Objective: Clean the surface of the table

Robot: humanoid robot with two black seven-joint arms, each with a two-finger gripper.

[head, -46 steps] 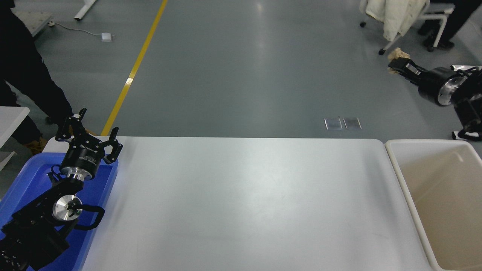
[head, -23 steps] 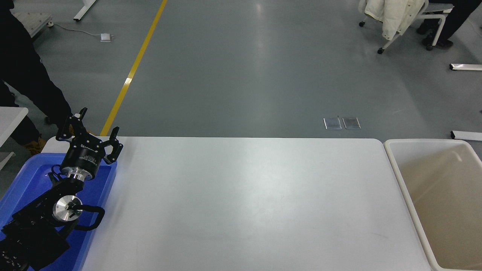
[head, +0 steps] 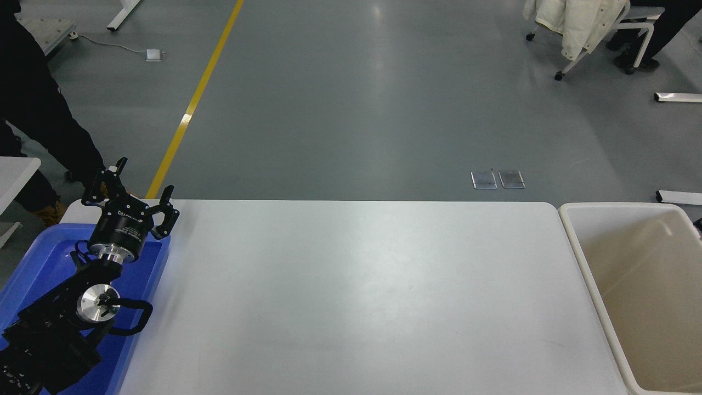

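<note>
The table surface [head: 362,296] is a wide matte white top with rounded corners that fills the lower middle of the head view; nothing lies on it. My left gripper [head: 134,189] is parked at the lower left above the blue tray, open and empty, its fingers spread. My right arm and gripper are out of view.
A blue plastic tray [head: 30,263] sits at the table's left end under the left arm. A beige plastic bin [head: 641,291] stands at the right end. A person in dark clothes [head: 38,109] stands at the far left. A chair with a white coat [head: 576,22] is at the far right.
One second ago my right gripper was raised at the right edge holding a small tan piece; it has since left the view. The left arm has not moved.
</note>
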